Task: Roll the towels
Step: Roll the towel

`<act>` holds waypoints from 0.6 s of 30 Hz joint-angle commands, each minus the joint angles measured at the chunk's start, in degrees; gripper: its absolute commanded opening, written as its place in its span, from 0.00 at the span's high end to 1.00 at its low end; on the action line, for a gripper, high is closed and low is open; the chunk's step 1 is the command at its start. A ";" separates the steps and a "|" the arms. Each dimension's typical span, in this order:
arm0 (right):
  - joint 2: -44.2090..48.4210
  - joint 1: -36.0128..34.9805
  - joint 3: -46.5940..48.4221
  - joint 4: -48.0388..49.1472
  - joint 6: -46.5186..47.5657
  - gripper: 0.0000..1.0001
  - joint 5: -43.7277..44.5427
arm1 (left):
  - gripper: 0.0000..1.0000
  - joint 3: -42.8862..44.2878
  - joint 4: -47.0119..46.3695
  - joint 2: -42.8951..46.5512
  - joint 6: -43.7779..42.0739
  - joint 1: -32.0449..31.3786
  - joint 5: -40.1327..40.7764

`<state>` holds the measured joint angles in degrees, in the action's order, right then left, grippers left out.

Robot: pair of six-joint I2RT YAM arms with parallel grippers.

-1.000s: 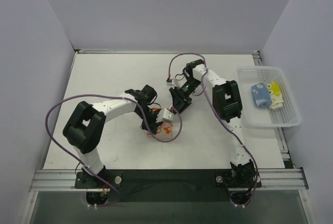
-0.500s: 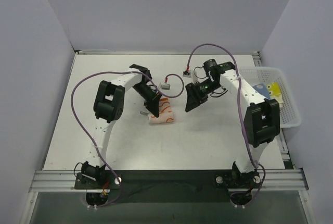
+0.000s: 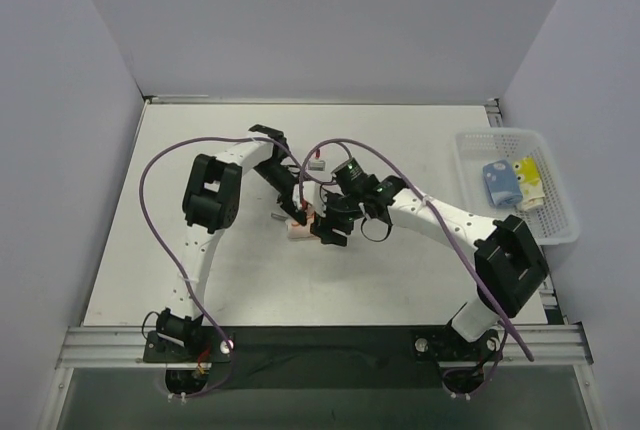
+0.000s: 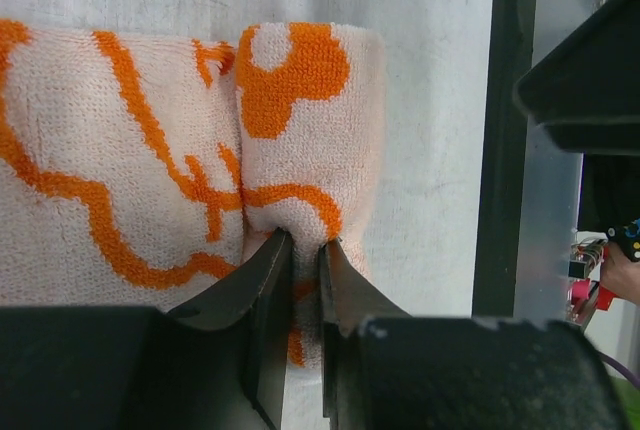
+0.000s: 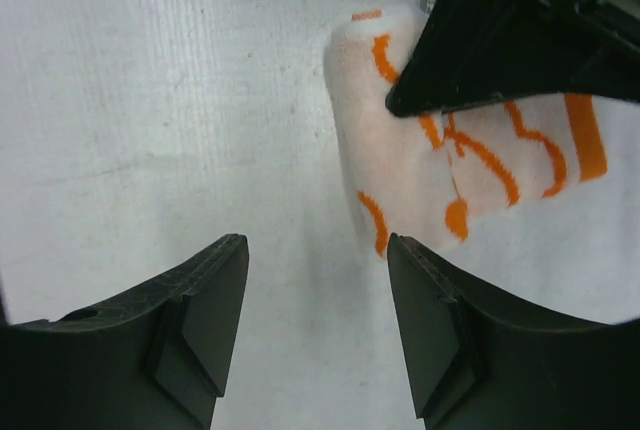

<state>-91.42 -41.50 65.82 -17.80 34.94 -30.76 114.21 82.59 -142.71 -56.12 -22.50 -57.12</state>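
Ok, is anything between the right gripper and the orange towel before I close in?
Nothing visible lies between them: only bare table separates the open right gripper from the orange towel. The left gripper is pinching a fold of that towel and covers part of its far side in the right wrist view.

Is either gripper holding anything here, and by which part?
The left gripper pinches the orange-patterned towel near the middle of its rolled section. The right gripper is open, holding nothing.
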 commanded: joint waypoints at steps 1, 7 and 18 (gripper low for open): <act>0.45 -1.83 -4.38 14.62 10.49 0.41 6.50 | 0.78 -1.98 7.68 -2.66 -4.70 -0.09 6.67; -5.08 -2.98 -5.79 20.26 17.87 0.41 5.45 | 0.73 -1.98 8.03 -2.48 -4.88 0.00 6.67; -14.40 -2.36 0.79 6.83 18.07 0.82 -1.31 | 0.67 -1.36 6.19 -2.31 -3.30 1.23 5.44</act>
<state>-103.79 -43.83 63.99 -2.98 53.04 -27.46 113.80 82.63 -142.74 -56.34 -22.11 -57.69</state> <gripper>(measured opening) 0.233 0.325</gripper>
